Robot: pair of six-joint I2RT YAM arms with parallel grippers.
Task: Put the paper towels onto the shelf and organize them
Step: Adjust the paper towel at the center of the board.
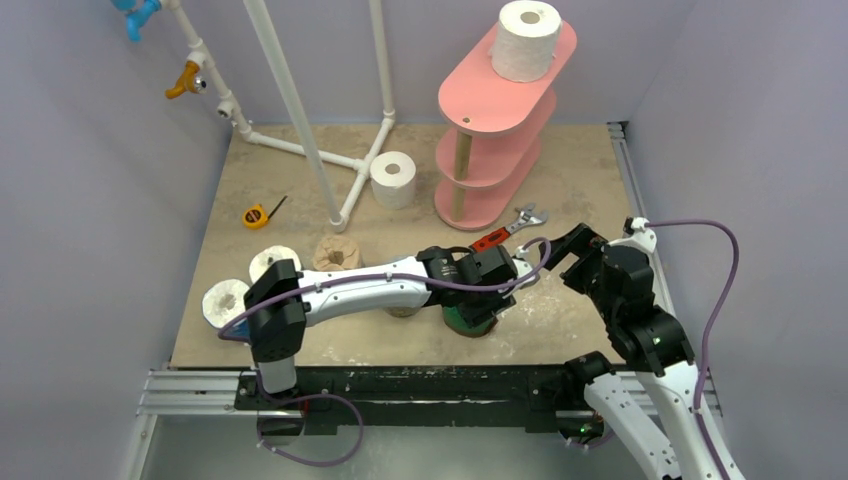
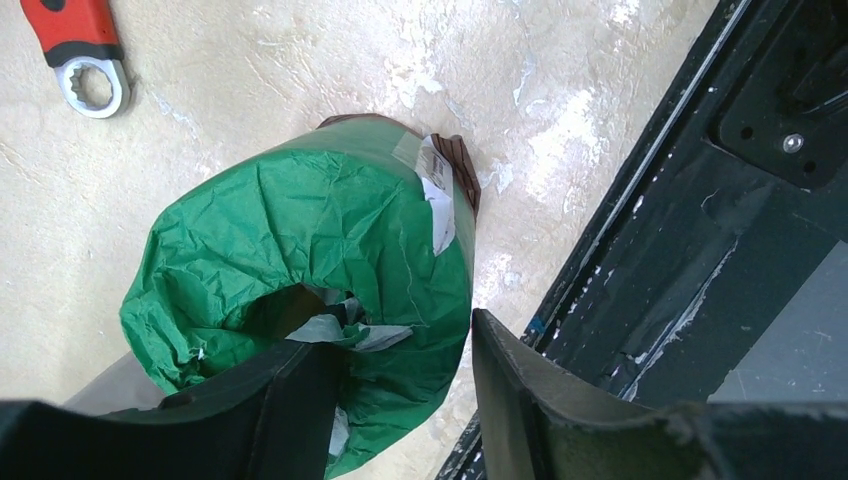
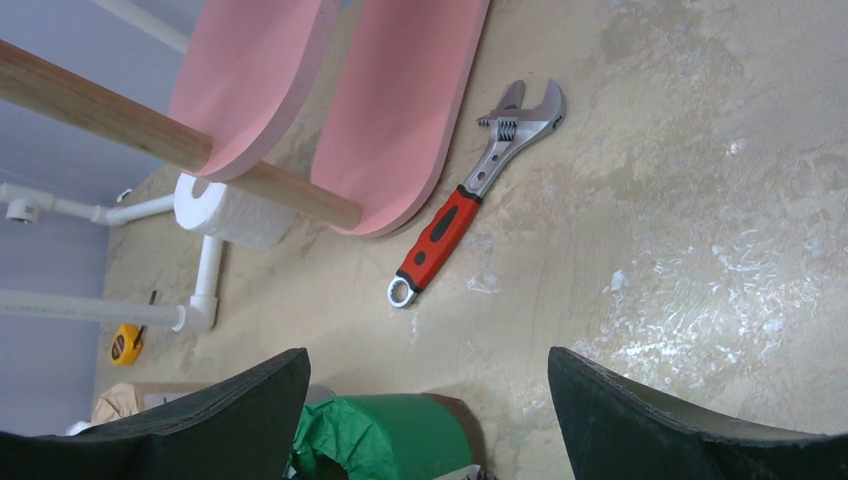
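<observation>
Pincer on left arm opening around wall of green-wrapped paper towel roll, one finger down its core, roll upright on desk near front edge. Right pincer spread wide, empty. Beyond, pink shelf, white roll on top. Likely pickup step; next, lifting clear and carrying to a free board.

White cylindrical paper towel rolls: four
Tan paper towel roll: one
Green-wrapped paper towel roll: one
Pink three-board oval shelf on wooden posts: one
Red-handled metal wrench: one
Small yellow tape measure: one
White pipe frame: one
</observation>
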